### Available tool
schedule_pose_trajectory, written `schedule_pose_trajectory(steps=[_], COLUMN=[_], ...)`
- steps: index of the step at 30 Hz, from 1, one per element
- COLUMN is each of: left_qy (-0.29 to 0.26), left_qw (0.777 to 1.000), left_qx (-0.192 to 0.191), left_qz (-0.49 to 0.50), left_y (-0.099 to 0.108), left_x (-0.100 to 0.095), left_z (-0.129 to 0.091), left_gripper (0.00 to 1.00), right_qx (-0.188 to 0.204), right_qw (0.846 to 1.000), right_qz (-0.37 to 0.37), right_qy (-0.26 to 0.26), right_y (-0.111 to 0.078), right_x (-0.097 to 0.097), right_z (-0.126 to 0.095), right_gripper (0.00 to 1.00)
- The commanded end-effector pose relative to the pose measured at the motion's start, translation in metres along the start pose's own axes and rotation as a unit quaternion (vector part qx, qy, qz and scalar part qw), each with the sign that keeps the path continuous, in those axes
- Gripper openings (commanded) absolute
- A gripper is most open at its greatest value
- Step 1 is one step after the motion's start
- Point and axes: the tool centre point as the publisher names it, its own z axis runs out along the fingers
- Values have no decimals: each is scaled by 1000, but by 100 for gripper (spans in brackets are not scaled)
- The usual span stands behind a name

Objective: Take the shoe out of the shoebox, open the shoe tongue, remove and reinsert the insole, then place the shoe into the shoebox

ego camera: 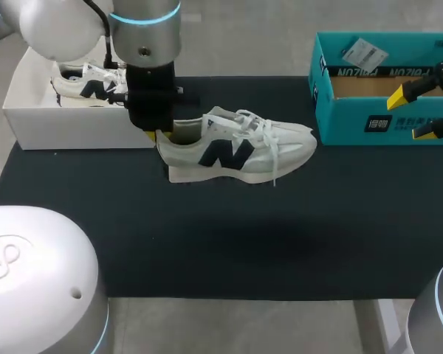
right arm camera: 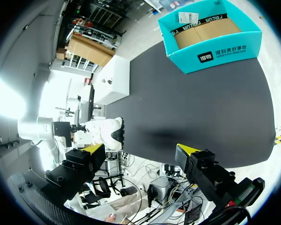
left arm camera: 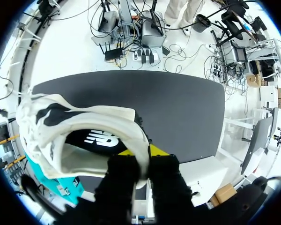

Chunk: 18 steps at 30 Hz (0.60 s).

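Shoe (ego camera: pixel 236 147) is out, held above the table (ego camera: pixel 207 243), upright between the white box (ego camera: pixel 74 129) and the teal box (ego camera: pixel 376 122), probably so tongue and insole are reachable. The left fingers (left arm camera: pixel 119 183) pinch its heel collar, one inside and one outside, likely to carry it. The right fingers (ego camera: pixel 402 94) hang wide open and empty by the teal box, well apart from the shoe.

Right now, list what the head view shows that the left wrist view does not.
Only the head view: a second shoe in the white box, and the right arm's fingers by the teal shoebox. Only the left wrist view: the dark insole inside the shoe. Both: the shoe held above the black mat, the left arm's fingers clamping its heel.
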Motion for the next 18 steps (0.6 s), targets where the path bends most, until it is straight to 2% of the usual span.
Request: schedule_pose_trajectory(steps=[1,5,10,18], left_qy=[1,5,6,21], left_qw=[1000,1000,999,999], left_qx=[-1,-5,-14,-21], left_qz=[-12,-18,-29,-25], left_y=[-4,-9,-12,-12], left_x=[-16,-30,-38,-56], left_z=[8,13,23,60], left_gripper=[0,0,0,0], right_qx=[0,0,0,0], right_qw=[1000,1000,1000,1000], right_qz=[1,1,1,1], right_qy=[-2,-2,-2,-2], right_y=[1,1,1,1], right_x=[0,0,0,0], right_z=[1,1,1,1], right_gripper=[100,100,100,100])
